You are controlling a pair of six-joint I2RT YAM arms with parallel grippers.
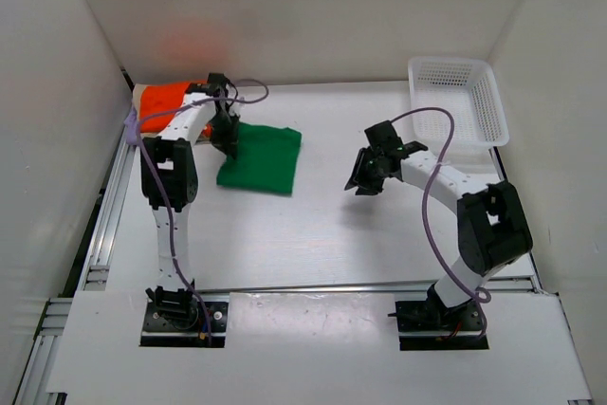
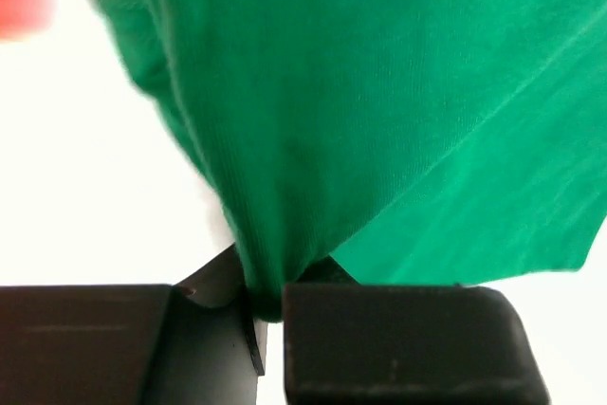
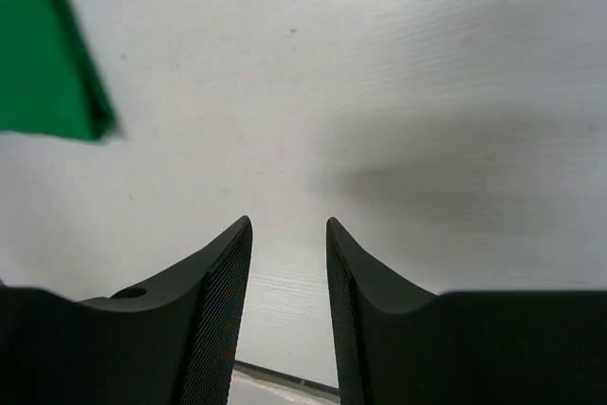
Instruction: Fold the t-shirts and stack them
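"Two grippers, so what has each got?"

"My left gripper (image 1: 229,147) is clamped tight on a bunched fold of the green t-shirt (image 1: 261,160). In my left wrist view the cloth is squeezed into the slit between the fingers (image 2: 398,348) and fans up and away from them. My right gripper (image 1: 365,177) holds nothing. Its tips stand a narrow gap apart over bare table (image 3: 427,92), well to the right of the shirt."

"Where does the green one lie, and which way does it run?"

"On the table, left of centre, folded into a flat slab. From above it looks close to square, so I can't fairly name a long axis. Its sides lean a little, with the near edge shifted left of the far edge. My pinch is partway along its left edge. One of its corners shows at the upper left of my right wrist view."

"Anything else?"

"The orange-red t-shirt (image 1: 163,100) sits in the table's far-left corner, behind my left arm (image 1: 171,173). The white mesh basket (image 1: 455,101) is at the far right."
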